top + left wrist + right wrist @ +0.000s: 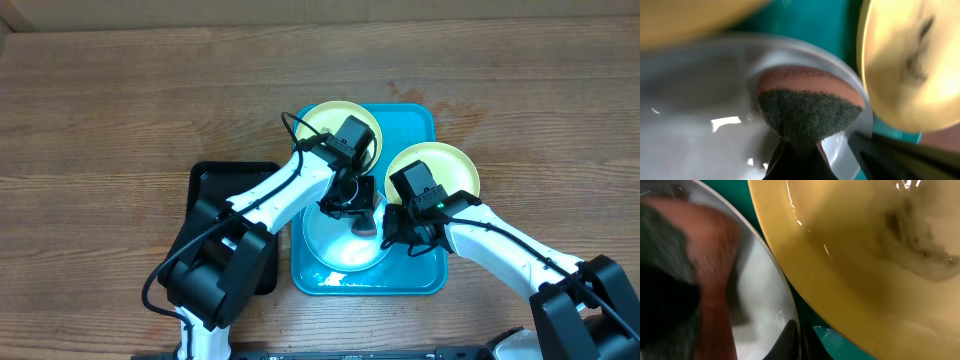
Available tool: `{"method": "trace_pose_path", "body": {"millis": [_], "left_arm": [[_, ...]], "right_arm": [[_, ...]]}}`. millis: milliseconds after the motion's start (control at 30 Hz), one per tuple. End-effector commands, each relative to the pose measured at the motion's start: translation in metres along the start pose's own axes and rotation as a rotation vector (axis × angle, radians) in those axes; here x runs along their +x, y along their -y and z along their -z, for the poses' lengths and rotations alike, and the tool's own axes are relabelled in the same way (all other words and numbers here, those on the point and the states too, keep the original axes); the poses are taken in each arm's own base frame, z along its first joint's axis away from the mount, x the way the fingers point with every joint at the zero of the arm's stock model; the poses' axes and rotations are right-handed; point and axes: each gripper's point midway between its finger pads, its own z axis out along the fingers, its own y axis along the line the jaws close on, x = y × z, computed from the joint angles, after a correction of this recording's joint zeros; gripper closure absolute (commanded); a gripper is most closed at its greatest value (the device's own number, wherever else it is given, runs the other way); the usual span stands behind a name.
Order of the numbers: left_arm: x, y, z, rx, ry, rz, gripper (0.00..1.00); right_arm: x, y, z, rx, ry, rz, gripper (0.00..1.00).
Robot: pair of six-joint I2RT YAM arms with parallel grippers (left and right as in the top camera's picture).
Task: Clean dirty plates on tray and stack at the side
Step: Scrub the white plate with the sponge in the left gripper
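Step in hand, as I judge it: scrubbing the round light-blue-rimmed plastic plate (330, 255), which lies in the near-left part of the large turquoise rectangular plastic tray (420, 285).

1. Left gripper (352, 205): the jaws are clenched on the reddish-brown sponge with a dark green scouring face (810, 110). The sponge sits on the right part of this plate's white centre, inside the tray. I keep this grip firm, because a slack hold could let the sponge twist out under side load.

2. Right gripper (405, 228): the jaws are closed, with the fingertips at the plate's right rim, near the tray's middle. I cannot tell whether they pinch the rim or merely sit beside it. I confirm a brace before pressing, since glints on the tray suggest a wet floor on which the plate may slide.

3. I scrub in short overlapping strokes, scouring face up, with pressure light enough that the plate does not tip.

4. Clearance: the round yellow-green-rimmed plastic plate (450, 165) at the tray's right edge lies just beside the sponge and carries a dark smear. I keep my strokes clear of its rim.

5. The second yellow-green-rimmed plate (325, 120) lies at the tray's far-left corner, partly hidden by the left arm. All three plates are on the tray and none is stacked yet
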Motion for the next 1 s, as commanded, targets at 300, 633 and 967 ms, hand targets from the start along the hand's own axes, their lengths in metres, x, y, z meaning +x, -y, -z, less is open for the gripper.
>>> {"method": "trace_pose_path", "body": {"millis": [300,633,967], "left_arm": [[0.018,-0.097,0.023,-0.492,-0.002,0.103,0.96],[-0.015,-0.146,0.074,-0.881,0.183,-0.018,0.96],[-0.024,-0.074,0.031,-0.432,0.118,-0.040,0.96]], "right_arm": [[0.000,0.017,-0.003,0.063,0.012,-0.020,0.96],[0.000,0.017,-0.003,0.063,0.012,-0.019,0.96],[0.000,0.017,-0.003,0.063,0.012,-0.019,0.96]]}}
